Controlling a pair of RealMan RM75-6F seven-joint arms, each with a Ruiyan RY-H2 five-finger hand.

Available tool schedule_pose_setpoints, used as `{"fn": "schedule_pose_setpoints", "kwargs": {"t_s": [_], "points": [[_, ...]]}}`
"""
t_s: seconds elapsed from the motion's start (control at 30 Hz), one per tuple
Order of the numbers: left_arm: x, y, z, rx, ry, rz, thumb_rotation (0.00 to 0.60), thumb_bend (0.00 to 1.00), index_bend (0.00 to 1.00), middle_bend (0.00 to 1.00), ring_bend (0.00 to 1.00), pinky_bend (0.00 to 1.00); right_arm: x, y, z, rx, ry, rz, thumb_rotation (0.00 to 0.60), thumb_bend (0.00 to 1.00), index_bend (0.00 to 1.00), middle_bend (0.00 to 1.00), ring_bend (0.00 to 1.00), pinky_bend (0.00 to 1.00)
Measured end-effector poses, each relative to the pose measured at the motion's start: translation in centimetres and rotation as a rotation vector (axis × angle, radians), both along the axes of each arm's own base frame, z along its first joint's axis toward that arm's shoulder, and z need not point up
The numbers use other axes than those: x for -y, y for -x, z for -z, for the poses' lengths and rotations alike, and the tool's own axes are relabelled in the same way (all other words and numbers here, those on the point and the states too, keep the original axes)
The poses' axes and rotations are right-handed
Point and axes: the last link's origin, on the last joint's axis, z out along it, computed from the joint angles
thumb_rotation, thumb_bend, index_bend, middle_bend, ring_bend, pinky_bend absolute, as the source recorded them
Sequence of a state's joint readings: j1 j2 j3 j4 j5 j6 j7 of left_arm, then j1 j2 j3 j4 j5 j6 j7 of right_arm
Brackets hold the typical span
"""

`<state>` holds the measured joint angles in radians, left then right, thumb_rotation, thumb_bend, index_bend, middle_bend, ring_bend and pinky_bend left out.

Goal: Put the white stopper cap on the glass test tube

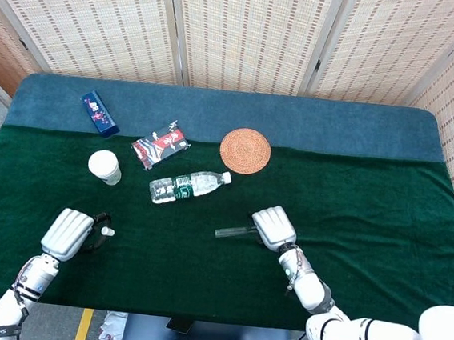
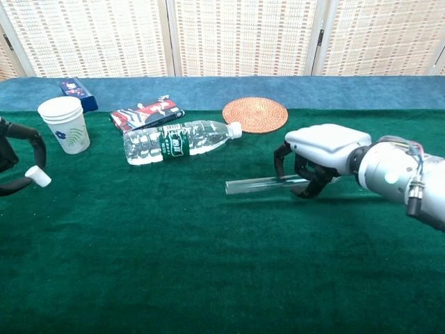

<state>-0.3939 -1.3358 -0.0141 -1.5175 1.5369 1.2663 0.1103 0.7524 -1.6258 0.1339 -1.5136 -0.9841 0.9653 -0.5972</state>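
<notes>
Chest view shows my right hand (image 2: 316,156) with its fingers curled around one end of the glass tube (image 2: 254,184), which lies nearly level just above the green tabletop (image 2: 208,264), open end pointing toward my left side. My left hand (image 1: 72,234) sits near the tabletop's left edge, pinching the white cap (image 2: 37,176) between its dark fingertips. A water bottle (image 2: 174,141) lies beyond the tube, well apart from both hands

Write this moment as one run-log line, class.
left robot hand: holds stopper cap | right robot hand: grips test tube | cap: not fitted
</notes>
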Motion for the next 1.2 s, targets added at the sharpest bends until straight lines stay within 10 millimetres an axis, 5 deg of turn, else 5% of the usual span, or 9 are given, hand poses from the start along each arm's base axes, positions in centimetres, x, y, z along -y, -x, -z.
{"fn": "schedule_pose_setpoints", "kwargs": {"t_s": [0.53, 1.2], "points": [[-1.4, -4.4, -4.0, 0.32, -0.07, 0.072, 0.6, 0.45, 0.59, 0.99, 0.87, 0.79, -1.8, -1.5, -3.2, 0.405, -0.074, 0.124, 0.6, 0.44, 0.8, 0.94, 1.0, 1.0], [-0.4, -9.4, -2.7, 0.462, 0.003, 0.203, 0.6, 0.45, 0.59, 0.99, 0.87, 0.79, -2.8, -7.6, 0.7, 0.727, -0.215, 0.187, 0.6, 0.44, 0.81, 0.95, 1.0, 1.0]]}}
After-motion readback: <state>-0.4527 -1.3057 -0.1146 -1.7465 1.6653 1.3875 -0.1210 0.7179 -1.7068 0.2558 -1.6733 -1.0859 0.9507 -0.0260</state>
